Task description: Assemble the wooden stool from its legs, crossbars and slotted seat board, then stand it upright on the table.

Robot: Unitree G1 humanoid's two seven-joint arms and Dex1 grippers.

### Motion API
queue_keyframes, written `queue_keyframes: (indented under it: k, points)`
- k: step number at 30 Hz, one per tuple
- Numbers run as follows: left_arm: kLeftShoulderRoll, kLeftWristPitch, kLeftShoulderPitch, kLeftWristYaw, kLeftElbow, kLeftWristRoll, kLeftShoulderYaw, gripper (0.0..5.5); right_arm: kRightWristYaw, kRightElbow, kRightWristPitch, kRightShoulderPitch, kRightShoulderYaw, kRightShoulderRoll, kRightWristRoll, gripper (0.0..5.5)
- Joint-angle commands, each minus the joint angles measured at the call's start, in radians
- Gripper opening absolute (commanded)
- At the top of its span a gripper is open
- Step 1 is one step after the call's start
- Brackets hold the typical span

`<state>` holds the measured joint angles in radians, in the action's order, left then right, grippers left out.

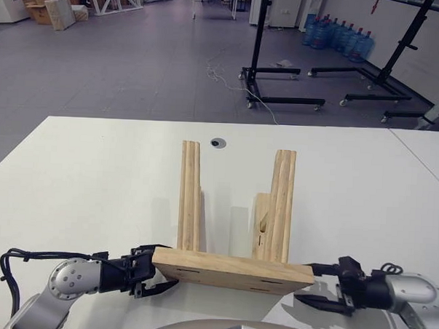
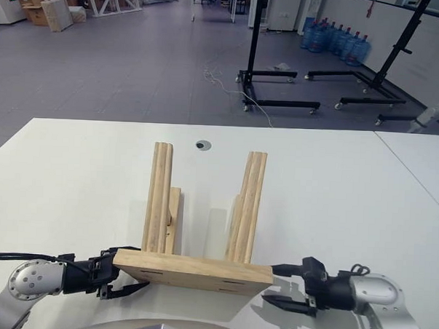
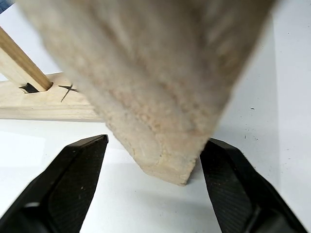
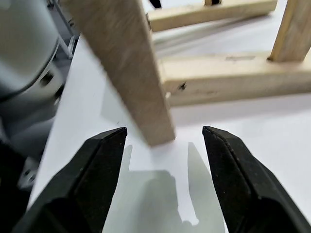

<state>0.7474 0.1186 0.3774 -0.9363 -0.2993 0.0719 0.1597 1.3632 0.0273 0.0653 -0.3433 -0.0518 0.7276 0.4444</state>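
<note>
The wooden stool lies on its side on the white table (image 1: 87, 180). Its slotted seat board (image 1: 229, 270) stands on edge closest to me, and the legs (image 1: 190, 196) (image 1: 280, 203) point away across the table. My left gripper (image 1: 155, 269) is open at the board's left end, one finger above and one below it. In the left wrist view the seat board's end (image 3: 155, 87) sits between the spread fingers (image 3: 73, 184) without touching them. My right gripper (image 1: 318, 285) is open at the right end; the seat board's corner (image 4: 126, 63) is just ahead of its fingers (image 4: 97, 170).
A round cable hole (image 1: 218, 142) lies in the table beyond the legs. A seam (image 1: 416, 158) splits the table at the far right. Black wheeled stands (image 1: 282, 72) are on the floor past the far edge. Bare tabletop spreads on both sides of the stool.
</note>
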Motion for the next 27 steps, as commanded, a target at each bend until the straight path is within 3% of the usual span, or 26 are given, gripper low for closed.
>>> queue_keyframes:
  k: [1,6,11,17,27]
  points:
    - [-0.002,-0.004,-0.026,-0.001,-0.002,-0.005,0.019,3.34,-0.062,-0.018,-0.005,0.094,0.067,-0.09,-0.028,2.87]
    - [-0.007,-0.003,-0.043,0.015,0.015,-0.012,0.028,3.34,-0.119,-0.11,0.016,0.189,0.118,-0.167,-0.08,2.87]
    - [-0.005,-0.001,-0.065,0.017,0.033,-0.012,0.029,3.34,-0.077,-0.045,0.007,0.128,0.023,-0.087,0.001,2.87]
    - [0.021,-0.015,-0.079,0.018,0.041,-0.002,-0.001,3.34,-0.01,0.0,-0.052,0.107,0.015,-0.017,0.022,2.87]
    - [0.011,-0.027,-0.09,0.005,0.029,-0.002,0.011,3.34,0.001,-0.083,-0.029,0.174,0.048,-0.071,0.003,2.87]
